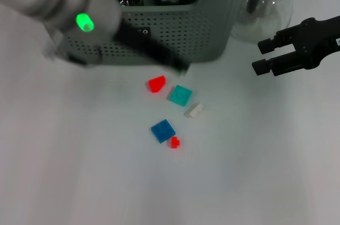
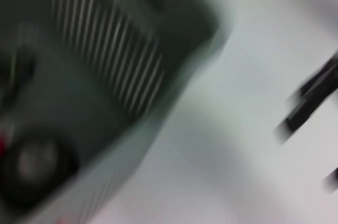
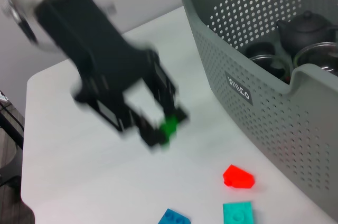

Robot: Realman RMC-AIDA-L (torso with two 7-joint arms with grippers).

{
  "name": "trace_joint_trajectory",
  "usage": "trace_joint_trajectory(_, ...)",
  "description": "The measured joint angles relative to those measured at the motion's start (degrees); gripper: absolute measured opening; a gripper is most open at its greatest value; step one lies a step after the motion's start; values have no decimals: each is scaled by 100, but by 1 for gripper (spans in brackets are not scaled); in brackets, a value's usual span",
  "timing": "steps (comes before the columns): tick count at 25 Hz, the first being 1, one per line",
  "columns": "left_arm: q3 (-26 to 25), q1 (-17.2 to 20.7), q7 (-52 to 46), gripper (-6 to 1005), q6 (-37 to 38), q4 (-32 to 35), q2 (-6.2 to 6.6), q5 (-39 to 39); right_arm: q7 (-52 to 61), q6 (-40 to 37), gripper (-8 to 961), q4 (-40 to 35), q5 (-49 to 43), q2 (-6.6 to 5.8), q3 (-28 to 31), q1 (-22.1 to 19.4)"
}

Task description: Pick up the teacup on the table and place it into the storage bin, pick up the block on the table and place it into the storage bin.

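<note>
we see the left gripper [image 3: 161, 123] held above the table [image 1: 79, 172] in front of the storage bin [image 1: 175, 34], its fingers pinched on a small green block [image 3: 169, 127]. the bin holds a dark teapot [image 3: 306, 26] and cups [image 3: 266, 57]. on the table near the bin lie a red block [image 1: 156, 83], a teal block [image 1: 180, 95], a white block [image 1: 195, 110], a blue block [image 1: 163, 130] and a tiny red block [image 1: 174, 142]. the right gripper [image 1: 261, 56] hangs off to the side near the glass teapot [image 1: 268, 2], fingers spread and empty.
</note>
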Motion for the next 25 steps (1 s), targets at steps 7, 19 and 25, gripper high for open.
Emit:
trace_joint_trajectory(7,-1530,-823,522,423,125,1,356,-439,18,-21,686,0,3,5,17,55)
trace_joint_trajectory(19,-1600,-2307,218,438,-2010,-3107,813,1367,146,-26,687,0,6,51,-4,185)
trace_joint_trajectory(25,-1552,-2376,36,446,-2352,-3326,690,1935,168,-6,687,0,8,51,0,188)
